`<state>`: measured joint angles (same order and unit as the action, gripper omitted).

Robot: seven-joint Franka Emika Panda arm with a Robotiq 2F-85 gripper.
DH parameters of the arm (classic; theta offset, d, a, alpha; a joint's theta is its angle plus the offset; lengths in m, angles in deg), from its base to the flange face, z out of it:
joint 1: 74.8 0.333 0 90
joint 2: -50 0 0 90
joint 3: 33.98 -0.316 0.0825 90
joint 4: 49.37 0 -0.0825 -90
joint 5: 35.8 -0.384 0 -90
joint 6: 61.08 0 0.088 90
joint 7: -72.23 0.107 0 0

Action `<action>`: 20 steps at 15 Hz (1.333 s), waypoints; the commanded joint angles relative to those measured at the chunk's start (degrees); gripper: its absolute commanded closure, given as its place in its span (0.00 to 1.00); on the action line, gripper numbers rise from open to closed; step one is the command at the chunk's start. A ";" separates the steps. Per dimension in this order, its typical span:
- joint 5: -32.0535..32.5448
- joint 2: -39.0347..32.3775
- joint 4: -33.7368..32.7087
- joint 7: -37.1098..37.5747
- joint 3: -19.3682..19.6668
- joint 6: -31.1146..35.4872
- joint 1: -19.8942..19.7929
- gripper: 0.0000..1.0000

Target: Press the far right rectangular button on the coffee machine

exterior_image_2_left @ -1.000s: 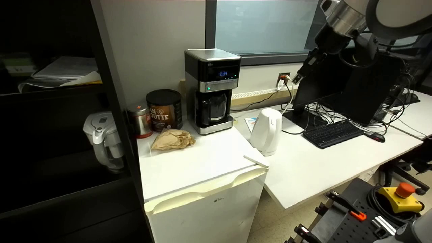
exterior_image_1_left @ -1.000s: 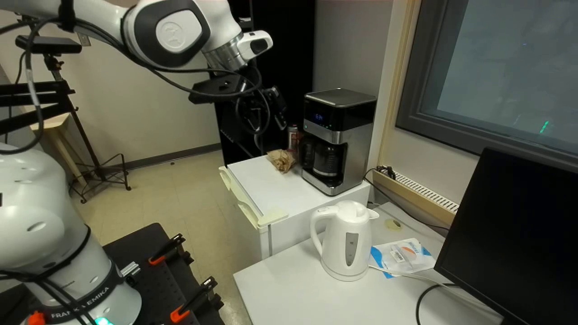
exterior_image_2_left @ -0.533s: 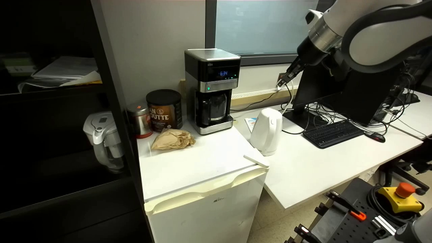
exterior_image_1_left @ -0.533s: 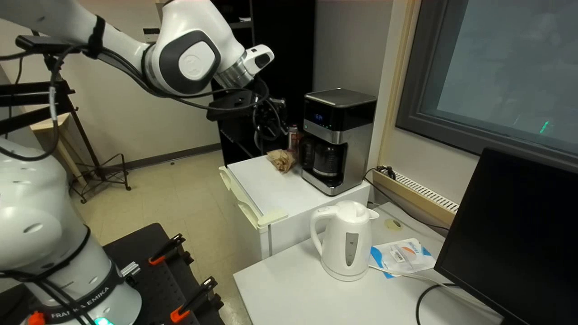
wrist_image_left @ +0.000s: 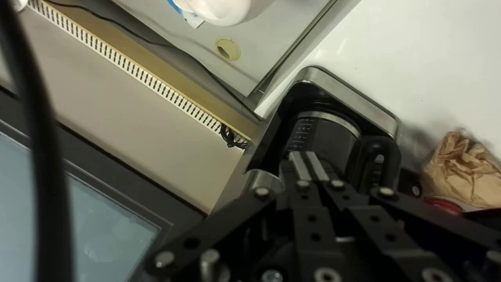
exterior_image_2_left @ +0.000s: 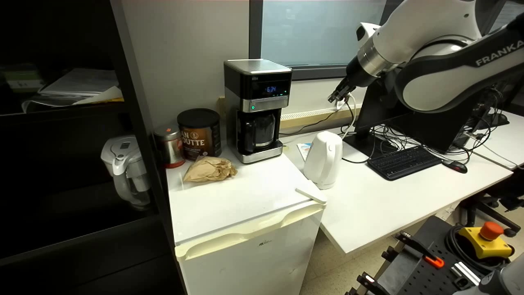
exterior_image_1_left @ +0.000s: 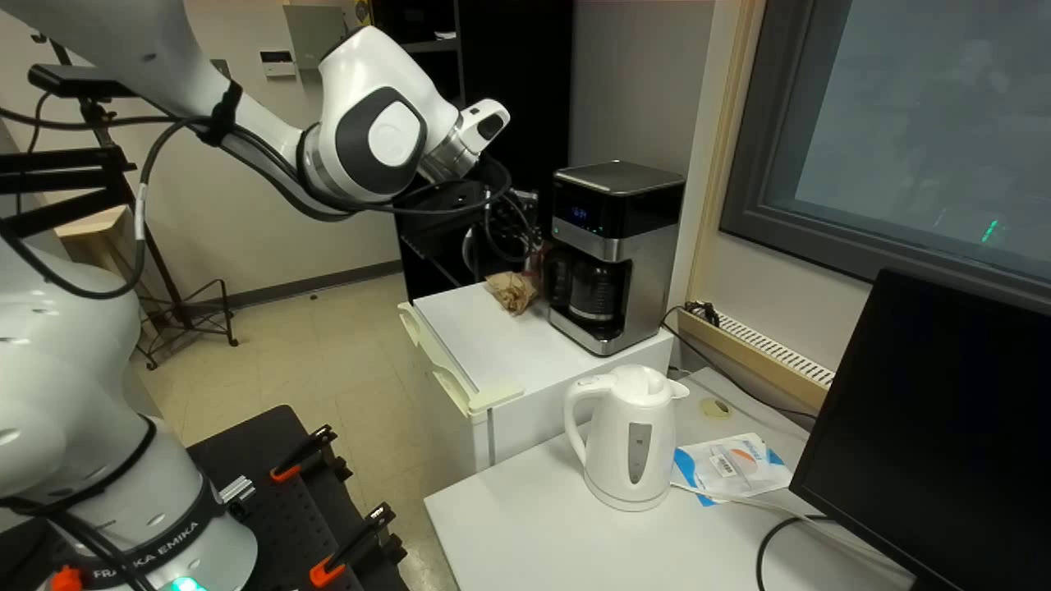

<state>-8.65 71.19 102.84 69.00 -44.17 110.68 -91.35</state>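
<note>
The arm point(exterior_image_2_left: 425, 30) has swung closer to the coffee machine point(exterior_image_2_left: 258, 104) over the last second. Left to right in an exterior view: a black bookcase point(exterior_image_2_left: 130, 78) holding a pitcher point(exterior_image_2_left: 127, 153); a white fridge point(exterior_image_2_left: 245, 205), its top bearing a red-and-silver canister point(exterior_image_2_left: 171, 149), a dark tin point(exterior_image_2_left: 200, 137), a crumpled paper bag point(exterior_image_2_left: 211, 169) and — toward the back right — the coffee machine; a grey wall point(exterior_image_2_left: 184, 53) and window point(exterior_image_2_left: 315, 32) behind; a white desk point(exterior_image_2_left: 368, 209) with a kettle point(exterior_image_2_left: 323, 162); the gripper point(exterior_image_2_left: 332, 98) in the air, its fingers point(wrist_image_left: 299, 166) together in the wrist view; then a monitor point(exterior_image_2_left: 382, 106), keyboard point(exterior_image_2_left: 403, 162) and mouse point(exterior_image_2_left: 455, 166).

Dark-framed window point(exterior_image_1_left: 928, 123), tiled floor point(exterior_image_1_left: 328, 353)
</note>
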 commanded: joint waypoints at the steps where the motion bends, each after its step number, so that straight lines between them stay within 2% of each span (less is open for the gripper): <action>1: 6.61 -3.90 -4.09 6.98 -7.57 2.71 -8.71 1.00; 6: 13.58 -7.42 -8.85 15.20 -16.53 2.02 -17.11 1.00; 12: 22.53 -11.63 -14.24 24.69 -25.06 1.39 -24.35 1.00; 17: 31.55 -15.88 -18.75 32.58 -29.75 -0.10 -28.52 1.00; 20: 37.32 -19.25 -21.37 36.98 -31.16 -1.81 -29.56 1.00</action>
<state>23.17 56.21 85.47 101.49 -73.28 111.16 -119.45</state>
